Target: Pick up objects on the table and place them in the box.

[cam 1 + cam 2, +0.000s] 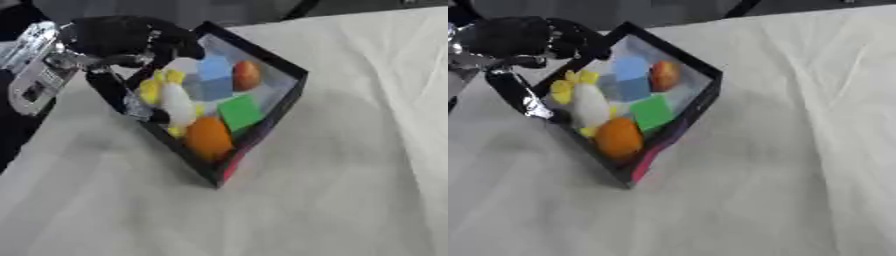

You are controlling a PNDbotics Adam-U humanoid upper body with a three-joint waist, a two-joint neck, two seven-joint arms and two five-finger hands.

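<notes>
Left eye view: the left hand (131,37) hangs over the box's (289,97) upper-left corner, fingers (179,47) curled, grasping nothing visible. The yellow-and-white toy (171,100) lies directly beneath, long axis along the near wall.

Right eye view: orange ball (619,139), green block (652,112) and blue block (630,77) are boxed; the bench (798,175) carries no loose object.

Soft, even light; blurry throughout.
</notes>
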